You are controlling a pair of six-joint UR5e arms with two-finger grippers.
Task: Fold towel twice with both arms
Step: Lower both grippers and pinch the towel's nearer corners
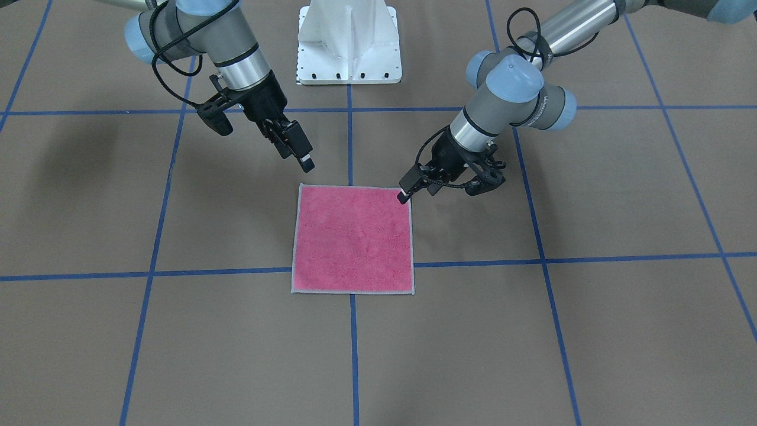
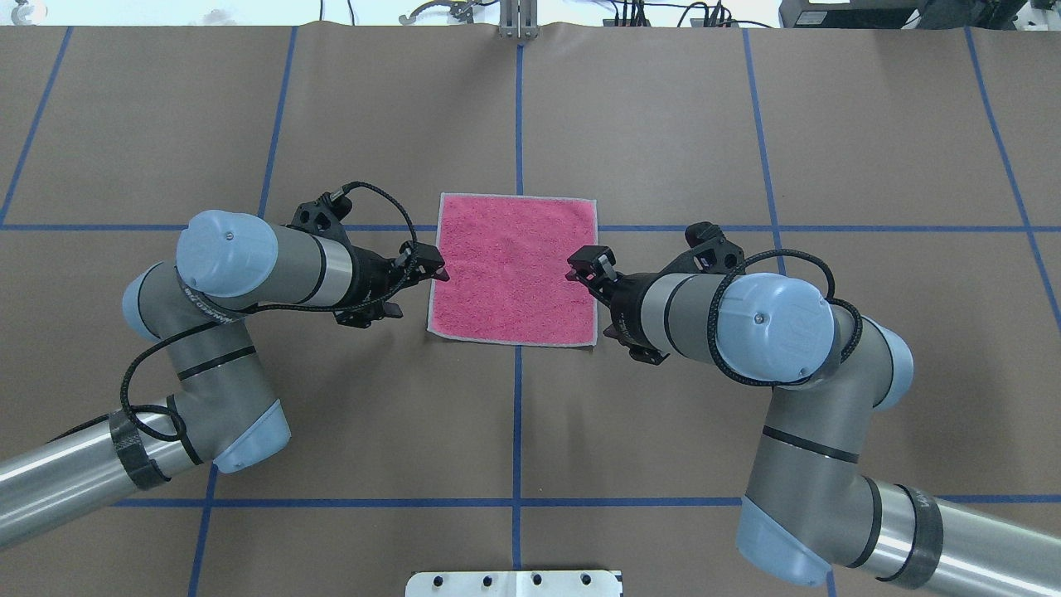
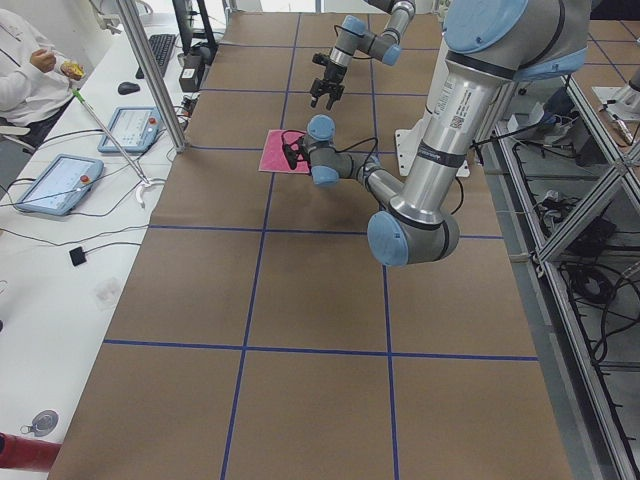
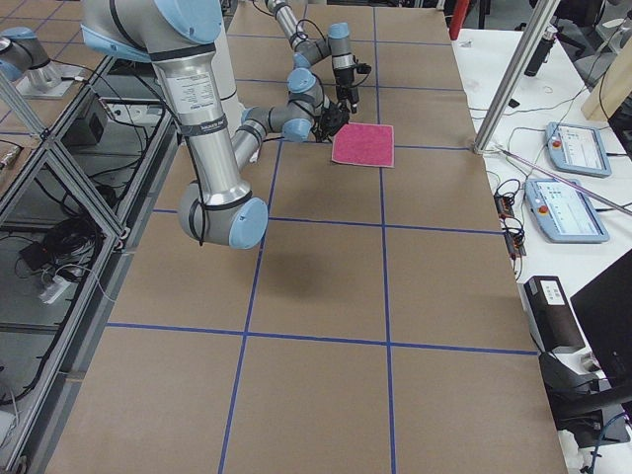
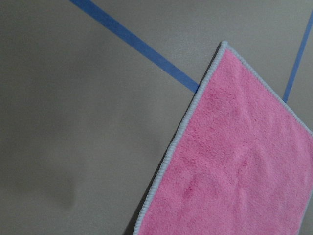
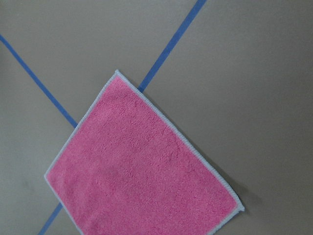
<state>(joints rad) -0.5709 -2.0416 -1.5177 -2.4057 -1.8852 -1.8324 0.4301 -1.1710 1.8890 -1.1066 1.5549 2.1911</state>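
Note:
The towel [image 1: 353,239] lies flat and unfolded on the brown table, pink face up with its light grey edging showing all round; it also shows in the overhead view [image 2: 514,269] and both wrist views [image 5: 239,171] [image 6: 142,171]. My left gripper [image 1: 404,196] hangs low over the towel's robot-side corner on my left, fingers wide apart and holding nothing. On the other side, my right gripper [image 1: 304,161] hovers higher, just outside the matching robot-side corner, open and empty. Overhead, the left gripper [image 2: 435,267] and the right gripper [image 2: 584,265] face each other across the towel.
Blue tape lines [image 1: 349,136] grid the brown table. The white bolted pedestal [image 1: 349,44] stands behind the towel on the robot's side. A side bench with tablets [image 3: 60,180], a metal post [image 3: 150,70] and a seated person [image 3: 25,70] lie beyond the far edge.

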